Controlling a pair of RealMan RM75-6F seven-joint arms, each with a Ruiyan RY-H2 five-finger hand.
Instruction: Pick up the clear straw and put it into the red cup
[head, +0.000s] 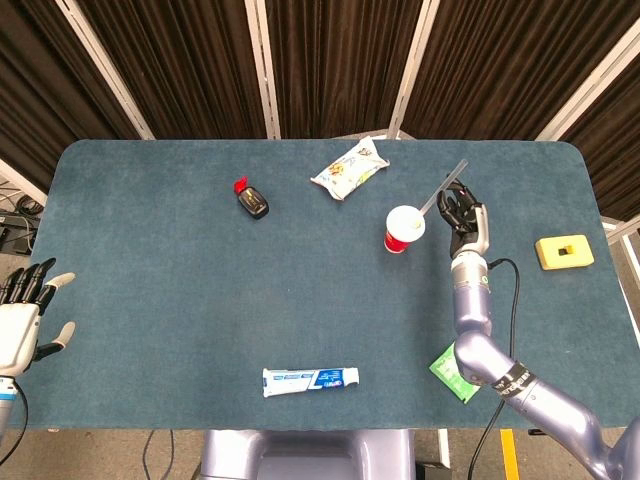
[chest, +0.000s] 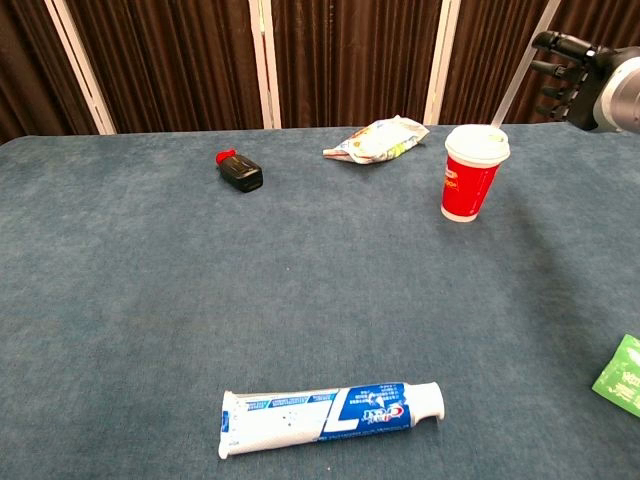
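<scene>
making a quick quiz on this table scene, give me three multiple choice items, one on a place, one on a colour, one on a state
1. Where does the toothpaste tube lie?
A. at the near edge of the table
B. beside the red cup
C. at the far left corner

2. What colour is the block near the table's right edge?
A. green
B. yellow
C. black

3. How does the clear straw stand?
A. flat on the table
B. held slanting at the edge of the red cup's lid, with the right hand at its top
C. held in the left hand

Answers:
1 A: the head view shows it close to the robot's edge, far from the cup.
2 B: it is plainly yellow.
3 B: its lower end sits at the cup's lid; the left hand is apart, its fingers spread, holding nothing.
</scene>
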